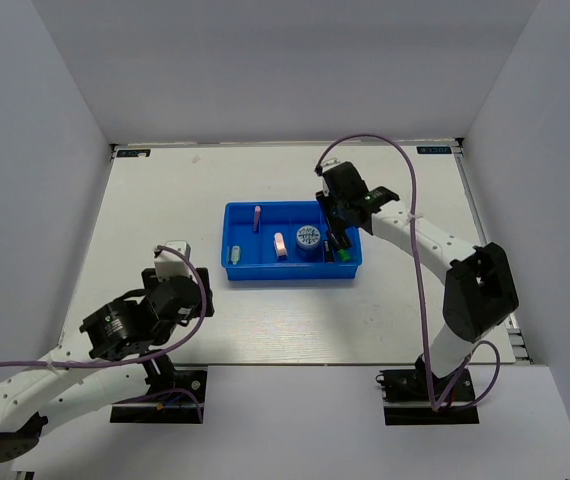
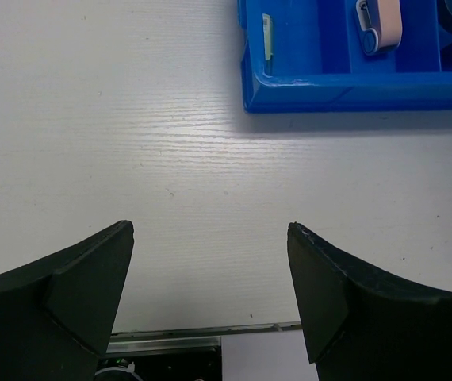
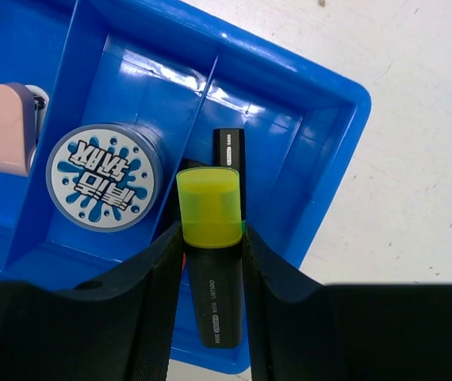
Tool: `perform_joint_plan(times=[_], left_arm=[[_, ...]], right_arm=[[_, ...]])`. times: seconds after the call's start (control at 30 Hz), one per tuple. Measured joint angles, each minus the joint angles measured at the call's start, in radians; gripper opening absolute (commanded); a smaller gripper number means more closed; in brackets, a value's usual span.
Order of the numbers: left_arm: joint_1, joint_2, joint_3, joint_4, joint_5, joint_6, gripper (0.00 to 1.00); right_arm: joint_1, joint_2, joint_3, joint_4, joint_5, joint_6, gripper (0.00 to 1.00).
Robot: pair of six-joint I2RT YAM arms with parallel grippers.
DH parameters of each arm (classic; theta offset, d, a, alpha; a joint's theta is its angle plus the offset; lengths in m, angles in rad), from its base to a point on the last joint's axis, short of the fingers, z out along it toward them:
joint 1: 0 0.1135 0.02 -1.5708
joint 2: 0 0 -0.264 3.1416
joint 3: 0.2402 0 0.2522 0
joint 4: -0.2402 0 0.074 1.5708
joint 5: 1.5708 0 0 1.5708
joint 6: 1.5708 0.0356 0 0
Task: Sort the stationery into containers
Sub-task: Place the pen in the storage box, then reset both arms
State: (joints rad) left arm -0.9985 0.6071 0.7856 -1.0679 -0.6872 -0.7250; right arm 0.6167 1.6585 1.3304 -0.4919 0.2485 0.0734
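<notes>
**Q:** Reading from the left, how far has the sorting gone?

**A:** The left gripper (image 2: 210, 238) hangs over the white table (image 1: 165, 200) with its jaws spread and nothing between them, short of the blue rectangular plastic tray (image 1: 285, 274). In the tray's leftmost compartment lies the tiny pale grey-green piece (image 1: 235, 252). Next come a small pink eraser (image 1: 257, 216) at the far end and a second pink item (image 1: 280, 245) nearer. Whether the two share a compartment cannot be told. The round blue-and-white disc (image 1: 308, 238) sits in the compartment after that. Over the rightmost compartment, the right gripper (image 3: 210, 238) is letting go of a black marker with a yellow cap (image 3: 208, 208). Every item visible is in the tray or in that grip, so the task appears close to done, with the release of this marker under way.

**Q:** What does each view add?

**A:** Only the overhead view shows the whole tray and both arms. The left wrist view confirms the empty, parted fingers. The right wrist view shows more closely the yellow cap, the disc's printed face and another black marker (image 3: 228, 147) lying beneath.
</notes>
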Motion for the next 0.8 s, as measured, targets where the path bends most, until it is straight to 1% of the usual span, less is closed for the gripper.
perform_joint_plan(times=[0.07,0.17,0.2,0.23,0.3,0.33,0.37,0.4,0.47,0.53,0.6,0.63,0.7,0.8], left_arm=[[0.000,-0.001,0.000,0.000,0.000,0.006,0.90],[0.000,0.000,0.001,0.000,0.000,0.014,0.90],[0.000,0.000,0.001,0.000,0.000,0.017,0.90],[0.000,0.003,0.001,0.000,0.000,0.019,0.90],[0.000,0.010,0.002,0.000,0.002,0.027,0.91],[0.000,0.015,0.003,0.000,0.003,0.031,0.92],[0.000,0.021,0.005,0.000,0.005,0.037,0.94],[0.000,0.027,0.009,-0.001,0.006,0.042,0.95],[0.000,0.047,0.023,-0.001,0.011,0.059,1.00],[0.006,0.071,0.039,0.001,0.019,0.083,1.00],[0.037,0.105,0.056,0.006,0.053,0.128,1.00],[0.071,0.130,0.064,0.006,0.082,0.149,1.00],[0.176,0.190,0.087,0.010,0.154,0.197,1.00],[0.398,0.293,0.100,0.049,0.343,0.266,1.00]], right_arm=[[-0.007,0.007,0.006,-0.015,-0.013,0.006,0.43],[-0.016,0.016,0.018,-0.034,-0.029,0.014,0.50],[-0.020,0.018,0.022,-0.038,-0.036,0.018,0.55],[-0.023,0.018,0.022,-0.039,-0.044,0.023,0.58],[-0.030,0.018,0.022,-0.042,-0.058,0.026,0.67],[-0.034,0.018,0.022,-0.043,-0.067,0.029,0.71],[-0.035,0.018,0.022,-0.045,-0.075,0.029,0.83],[-0.038,0.018,0.022,-0.047,-0.084,0.028,0.89],[-0.048,0.011,0.021,-0.050,-0.124,0.012,0.90],[-0.059,-0.018,0.001,-0.044,-0.155,-0.001,0.90],[-0.072,-0.085,-0.046,-0.029,-0.174,-0.011,0.90],[-0.079,-0.128,-0.066,-0.029,-0.177,-0.018,0.90],[-0.087,-0.209,-0.084,-0.032,-0.161,-0.029,0.90],[-0.090,-0.303,-0.084,-0.034,-0.098,-0.032,0.90]])
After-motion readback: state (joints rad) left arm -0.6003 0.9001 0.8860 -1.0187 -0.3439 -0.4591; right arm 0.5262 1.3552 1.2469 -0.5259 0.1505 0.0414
